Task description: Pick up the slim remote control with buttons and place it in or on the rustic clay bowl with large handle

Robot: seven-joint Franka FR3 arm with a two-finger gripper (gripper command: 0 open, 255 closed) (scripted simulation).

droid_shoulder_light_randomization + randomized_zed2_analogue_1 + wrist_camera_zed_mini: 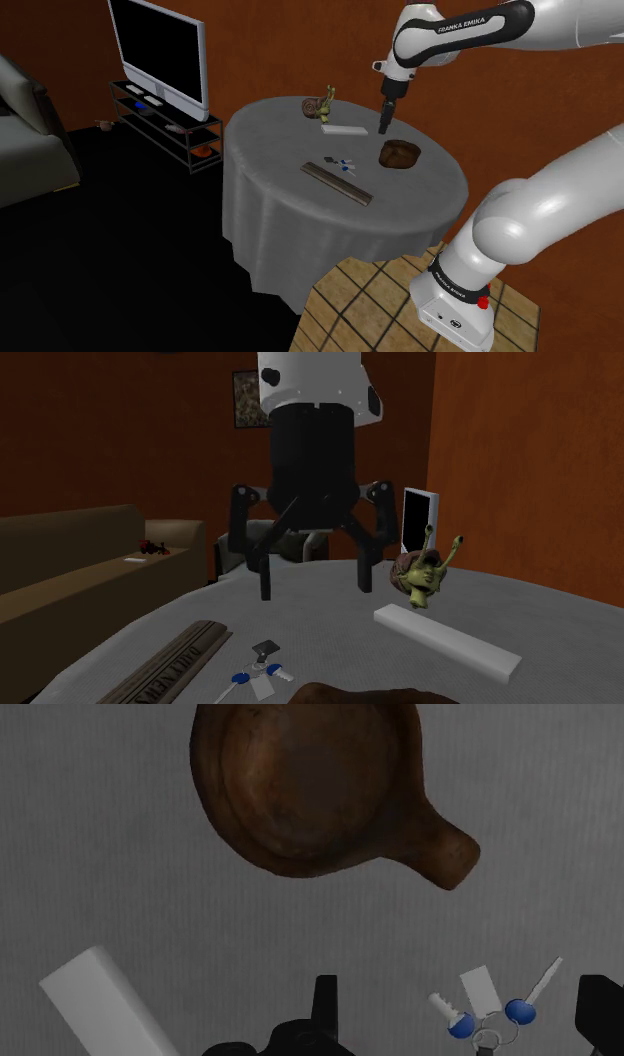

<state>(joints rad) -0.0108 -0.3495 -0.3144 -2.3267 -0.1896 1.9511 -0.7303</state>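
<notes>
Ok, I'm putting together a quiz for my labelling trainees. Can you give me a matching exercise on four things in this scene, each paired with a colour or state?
Things:
1. bowl
2. remote
3. keys
4. pincer

Descriptions:
A. open, holding nothing
B. blue heads
C. brown, empty
D. plain white, lying flat

Pairs: 1-C, 2-D, 3-B, 4-A

White remote (105, 1004) (plain, seemingly) — near brown bowl (310, 784).
</notes>
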